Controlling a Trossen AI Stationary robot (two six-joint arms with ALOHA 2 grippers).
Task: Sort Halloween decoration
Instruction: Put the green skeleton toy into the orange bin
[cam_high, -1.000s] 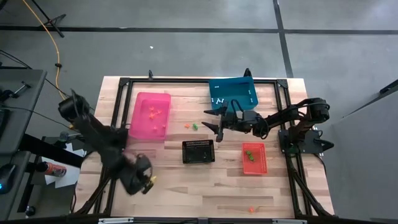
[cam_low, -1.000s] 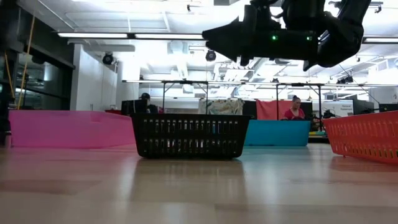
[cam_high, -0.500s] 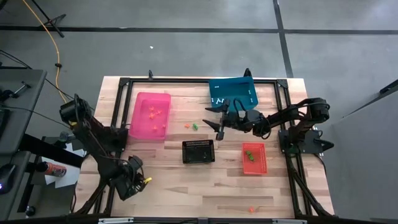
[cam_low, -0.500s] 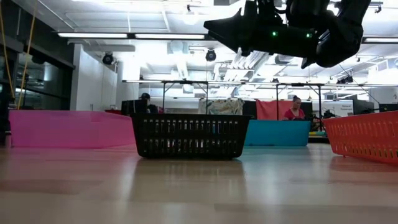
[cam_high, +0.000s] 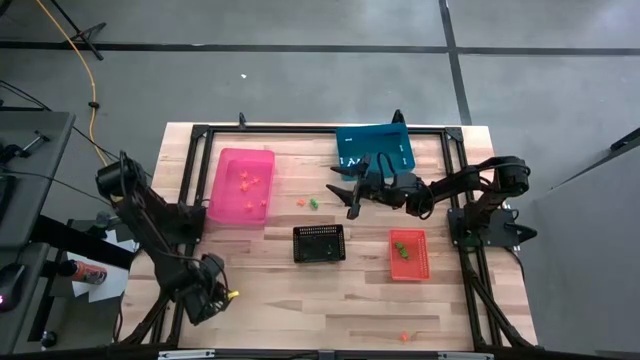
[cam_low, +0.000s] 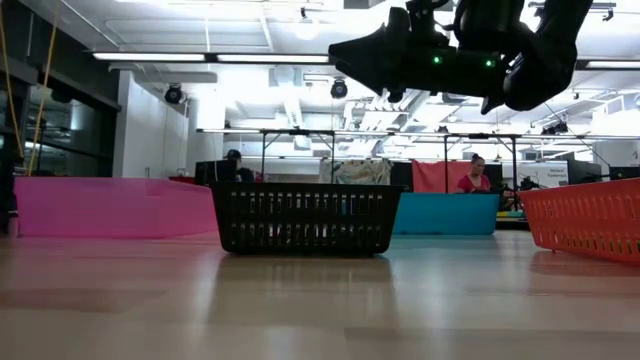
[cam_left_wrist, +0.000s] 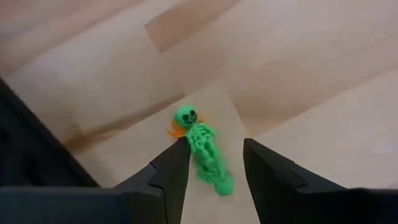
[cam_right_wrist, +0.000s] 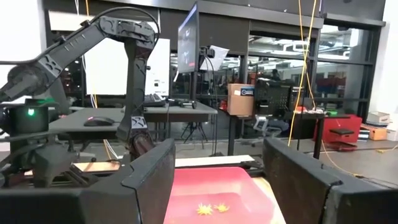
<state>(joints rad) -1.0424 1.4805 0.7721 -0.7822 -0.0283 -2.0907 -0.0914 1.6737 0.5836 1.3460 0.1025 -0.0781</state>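
A green skeleton trinket lies on the wood over an orange trinket, near the table's near left corner. My left gripper points down over it, open, one finger on each side of the skeleton; whether a finger touches it, I cannot tell. In the high view my left gripper has a yellow speck beside it. My right gripper hangs open and level above the table's middle, pointing toward the pink bin. Loose orange and green trinkets lie between the bins.
The pink bin holds orange trinkets, the blue bin white ones, the red bin green ones. A black basket stands mid-table. An orange trinket lies by the near edge. People sit in the room beyond.
My left gripper has moved toward the table's near left corner, sunk a little and rolled about its own axis, staying open.
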